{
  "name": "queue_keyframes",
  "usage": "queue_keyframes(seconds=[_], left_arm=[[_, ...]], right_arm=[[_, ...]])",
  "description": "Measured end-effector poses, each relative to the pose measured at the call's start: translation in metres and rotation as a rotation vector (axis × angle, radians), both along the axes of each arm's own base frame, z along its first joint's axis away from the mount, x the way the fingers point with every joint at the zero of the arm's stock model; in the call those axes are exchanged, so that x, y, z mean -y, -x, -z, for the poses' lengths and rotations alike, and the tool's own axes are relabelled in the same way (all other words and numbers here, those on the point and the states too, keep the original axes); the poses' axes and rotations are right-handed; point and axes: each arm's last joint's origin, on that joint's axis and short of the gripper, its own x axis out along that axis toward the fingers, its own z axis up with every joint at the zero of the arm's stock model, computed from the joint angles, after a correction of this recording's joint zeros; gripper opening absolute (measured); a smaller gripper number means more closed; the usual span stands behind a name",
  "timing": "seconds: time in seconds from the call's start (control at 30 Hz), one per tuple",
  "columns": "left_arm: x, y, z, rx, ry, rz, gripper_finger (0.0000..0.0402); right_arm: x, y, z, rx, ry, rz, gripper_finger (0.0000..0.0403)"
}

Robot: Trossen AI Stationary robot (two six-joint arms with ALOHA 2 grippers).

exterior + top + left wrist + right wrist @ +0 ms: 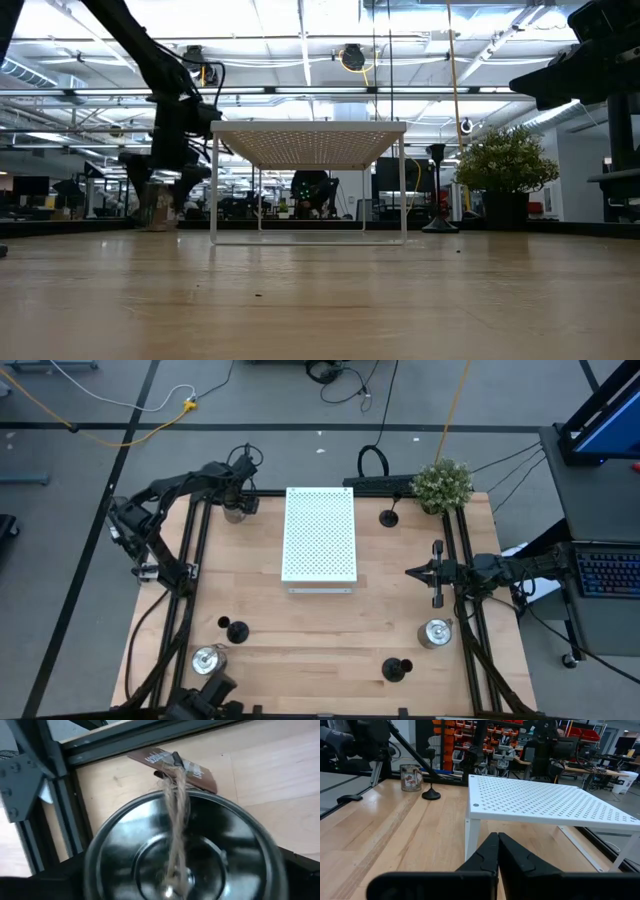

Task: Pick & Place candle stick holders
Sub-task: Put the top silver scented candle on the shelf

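Left gripper (pixel 234 503) is over the silver holder (pixel 185 852) at the table's far left corner; its jaws are wide open. Looks like rigid, slick metal with a twine tag (pixel 175 795), so grip across the rim. Right gripper (pixel 498 851) hangs near the right edge, jaws together, empty.

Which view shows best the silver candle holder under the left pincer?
The left wrist view: the silver holder fills it, twine and tag visible. High view shows it tiny below the left pincer; low view, partly hidden; right wrist view, not.
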Motion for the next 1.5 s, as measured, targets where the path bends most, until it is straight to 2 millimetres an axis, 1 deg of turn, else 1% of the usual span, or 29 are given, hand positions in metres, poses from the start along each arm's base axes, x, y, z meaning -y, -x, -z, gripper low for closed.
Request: queue_keyframes(seconds=[0.07, 0.17, 0.43, 0.6, 0.77, 1.03, 1.27, 1.4, 1.5], left_arm=[[-0.001, -0.001, 0.004, 0.005, 0.009, -0.002, 0.0379], [-0.002, -0.004, 0.005, 0.018, -0.001, 0.004, 0.0371], [-0.002, -0.004, 0.006, 0.031, -0.001, 0.005, 0.0374], [-0.002, -0.004, 0.006, 0.033, -0.001, -0.006, 0.0360], [-0.002, -0.004, 0.006, 0.036, 0.002, -0.006, 0.0360], [0.001, -0.005, 0.002, 0.091, 0.032, 0.014, 0.0359], [0.009, -0.001, -0.019, 0.140, 0.001, 0.027, 0.0359], [0.019, 0.005, -0.040, 0.174, -0.025, 0.032, 0.0359], [0.029, 0.011, -0.059, 0.210, -0.061, 0.031, 0.0359]], right_arm=[[0.000, 0.000, 0.000, 0.000, 0.000, 0.000, 0.0000], [0.000, 0.000, 0.000, 0.000, 0.000, 0.000, 0.0000], [0.000, 0.000, 0.000, 0.000, 0.000, 0.001, 0.0000], [0.000, 0.000, 0.000, 0.000, 0.000, 0.000, 0.0000], [0.000, 0.000, 0.000, 0.000, 0.000, 0.000, 0.0000], [0.000, 0.000, 0.000, 0.000, 0.000, 0.000, 0.0000], [0.000, 0.000, 0.000, 0.000, 0.000, 0.001, 0.0000], [0.000, 0.000, 0.000, 0.000, 0.000, 0.000, 0.0000], [0.000, 0.000, 0.000, 0.000, 0.000, 0.000, 0.0000]])
